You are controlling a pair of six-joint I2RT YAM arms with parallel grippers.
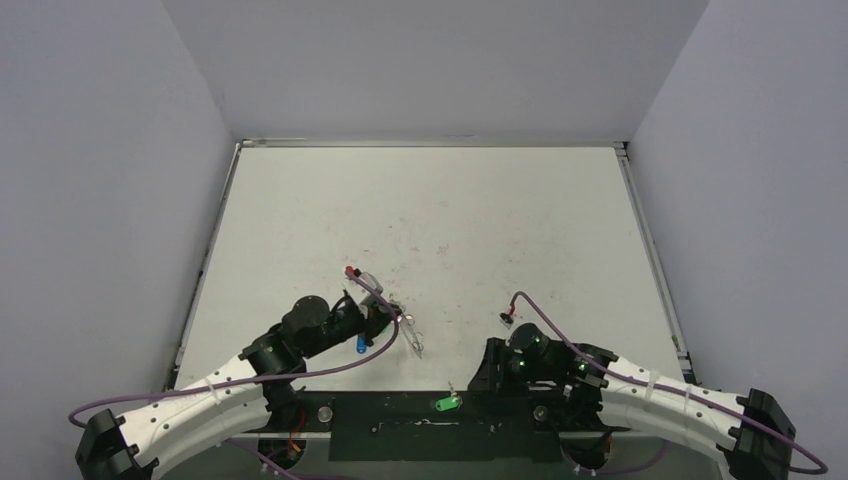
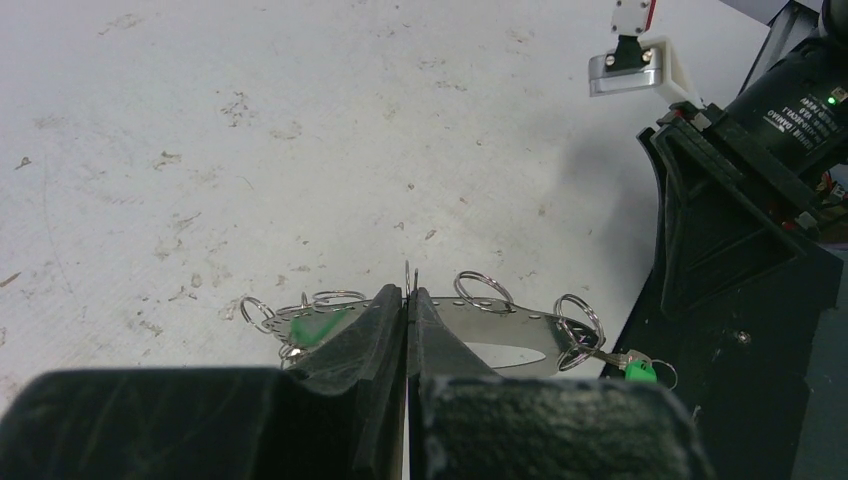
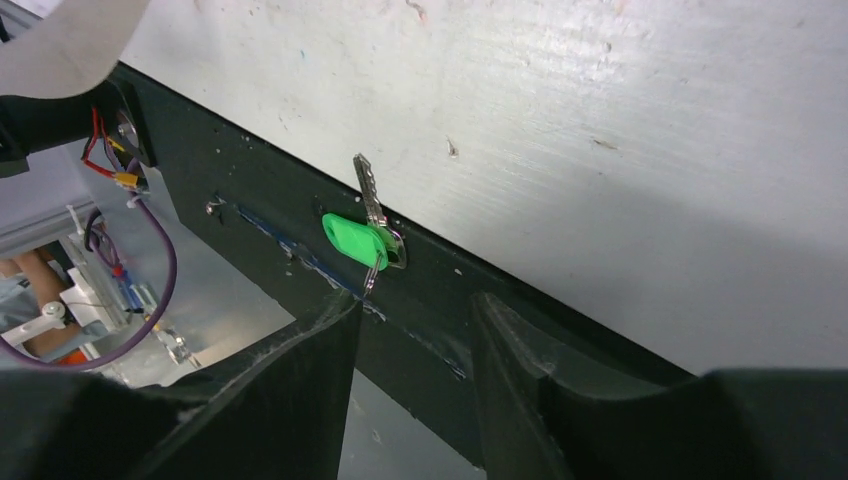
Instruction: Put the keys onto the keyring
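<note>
Nearest to us, a green key [image 3: 355, 240] lies loose on the black strip [image 3: 250, 180] along the near edge. Its blade reaches up onto the lip of the white worktop [image 1: 450, 200]. The right end effector [image 3: 415, 305] hangs just short of the key with its fingers apart, gripping nothing, and the key's head is off to the left of the gap between them. We judge the step in hand to be picking up this key.

A little farther in, the left end effector [image 2: 407, 298] is clenched on the rim of the keyring [image 2: 500, 330], holding it well above the worktop. Several small rings [image 2: 483, 290] stand out along the keyring's edge. A blue key [image 1: 360, 345] shows just beside this end effector, but we cannot tell whether it is already threaded on. A green glint on the metal may be another key, or only a reflection.

As we see it, the next move calls for the right fingers to come down around the key's plastic head and pinch it. The key lies flat across the step between strip and worktop, so the grip must be careful. It then has to be carried to the keyring, with the hole in its head brought to a small ring.

Beyond that, the worktop is white, scuffed and speckled with dark marks. Plain pale walls [image 1: 430, 60] close it in on three sides.
</note>
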